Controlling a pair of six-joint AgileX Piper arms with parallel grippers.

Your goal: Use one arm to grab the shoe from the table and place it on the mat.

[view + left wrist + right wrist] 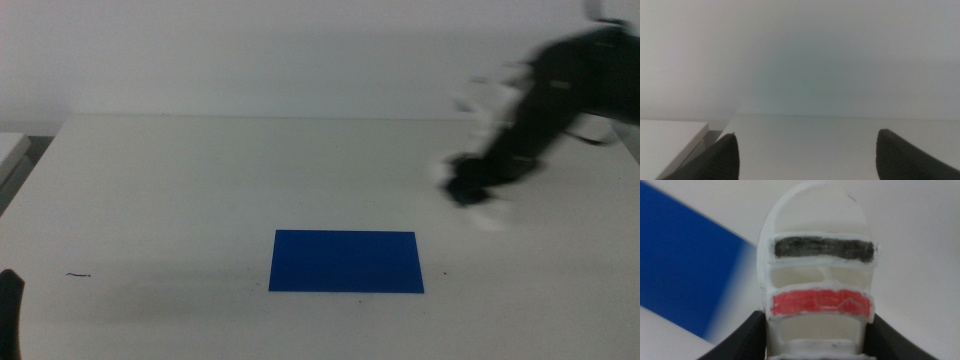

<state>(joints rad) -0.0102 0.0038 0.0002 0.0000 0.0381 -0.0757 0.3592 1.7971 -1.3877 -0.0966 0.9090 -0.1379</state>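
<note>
The right arm (560, 95) reaches in from the right, blurred by motion. Its gripper (468, 190) is shut on the shoe (817, 275), a white sandal with a black and a red strap, and holds it above the table (200, 180), to the right of and beyond the blue mat (346, 262). In the right wrist view both dark jaws press the sandal's sides and the mat (685, 275) lies beside it. In the middle view the shoe (485, 218) is a white blur under the gripper. The left gripper (805, 150) is open and empty, waiting at the table's near left edge (10, 310).
A small dark mark (78, 274) lies on the table near the left front. A second white surface (10, 150) adjoins the table on the far left, with a gap between them. A pale wall (300, 50) stands behind the table.
</note>
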